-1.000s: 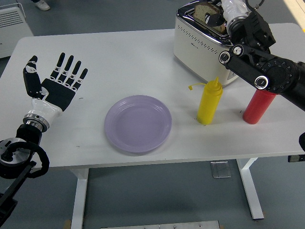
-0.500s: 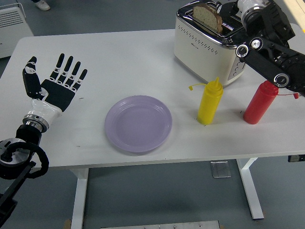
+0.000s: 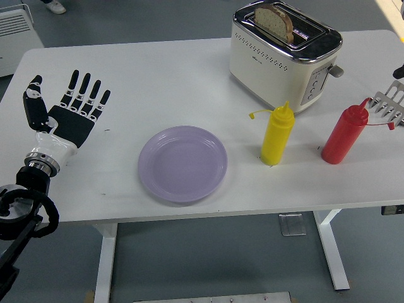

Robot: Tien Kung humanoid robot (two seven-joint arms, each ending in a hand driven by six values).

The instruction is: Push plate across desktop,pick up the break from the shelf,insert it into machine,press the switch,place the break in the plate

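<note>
While the bread slice (image 3: 274, 21) sticks up out of the toaster (image 3: 281, 60) at 1 o'clock, the purple plate (image 3: 183, 163) sits mid-bench with nothing on it. Left hand (image 3: 68, 120) hovers at 9 o'clock, fingers (image 3: 85, 95) wide. Right hand (image 3: 392, 106) barely shows at 3 o'clock; fingers look half closed, I think.

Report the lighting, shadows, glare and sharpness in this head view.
Head view: lighting is even and soft, the yellow bottle and red bottle casting only faint shadows on the table; bright glints on the toaster's chrome top; all sharp, including the plate.
</note>
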